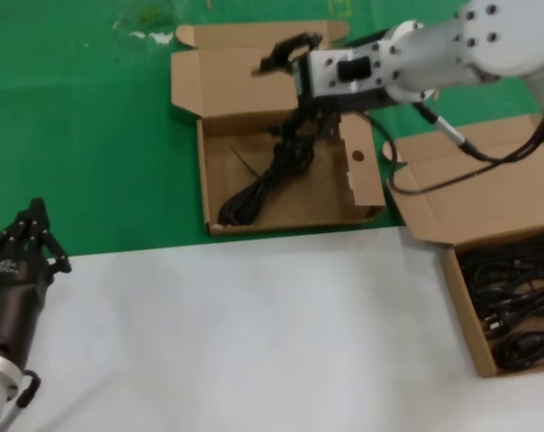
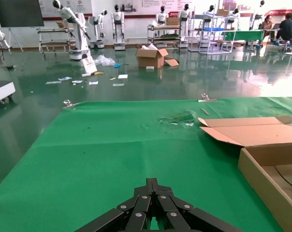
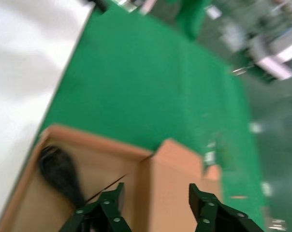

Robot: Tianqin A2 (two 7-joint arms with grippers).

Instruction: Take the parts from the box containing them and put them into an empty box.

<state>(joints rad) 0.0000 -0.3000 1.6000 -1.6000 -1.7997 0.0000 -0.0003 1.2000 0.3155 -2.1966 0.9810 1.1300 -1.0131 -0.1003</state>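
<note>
One cable [image 1: 270, 175] lying in holed box [image 1: 254, 209]. Several cables [image 1: 515, 301] left in plain box [image 1: 466, 324] — task barely begun. Right end effector [image 1: 285, 54] partly open, empty, above holed box. Left end effector [image 1: 33, 236] parked near bench [image 1: 254, 333] edge, pinched closed.

Silver right arm [image 1: 470, 45], black cable [image 1: 470, 148]; black tools.

Table [image 1: 101, 135] w/ green cloth at back, white sheet [image 1: 254, 342] in front. Holed box [image 1: 281, 193] sits on green. Plain box [image 1: 488, 216] at right edge, straddling green & white.
</note>
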